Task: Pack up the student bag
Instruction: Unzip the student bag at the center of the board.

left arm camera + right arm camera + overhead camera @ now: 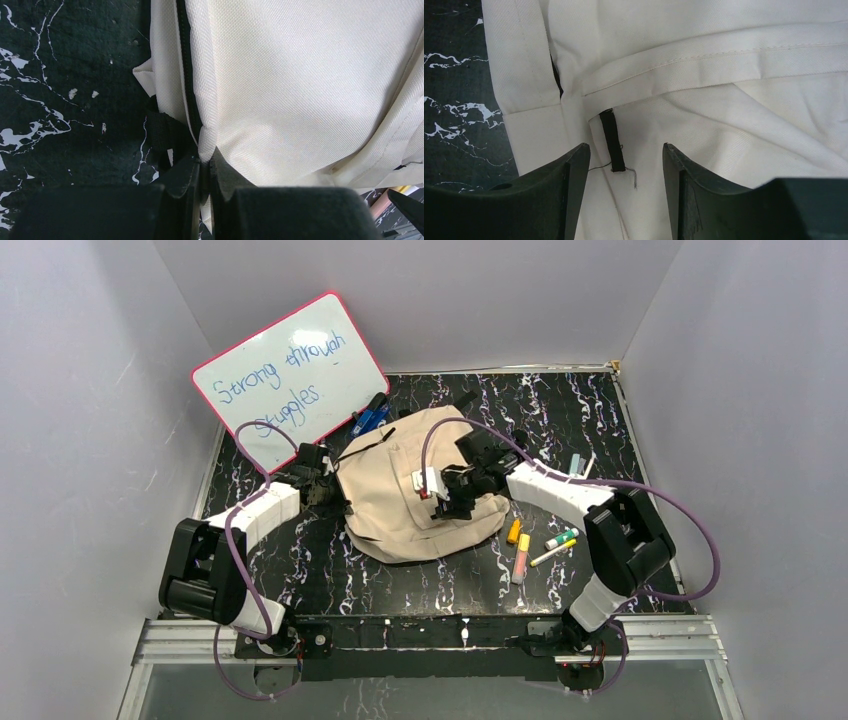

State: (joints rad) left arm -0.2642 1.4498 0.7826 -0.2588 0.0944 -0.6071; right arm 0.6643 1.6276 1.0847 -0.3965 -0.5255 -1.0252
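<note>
The student bag (395,505) lies flat in the middle of the black marbled table, beige with a dark zipper line (187,65). My left gripper (335,490) sits at the bag's left edge. In the left wrist view that gripper (205,157) is shut on a pinched fold of the bag's fabric (300,75) beside the zipper. My right gripper (440,502) hovers over the bag's right half. In the right wrist view it (625,146) stands open over the cloth (724,115), with a short black strap tab (610,135) between its fingers, untouched.
A pink-framed whiteboard (290,375) leans at the back left, with blue markers (368,418) by its foot. Several highlighters and pens (520,555) lie on the table (300,560) right of the bag, near the right arm. Grey walls enclose the table on three sides.
</note>
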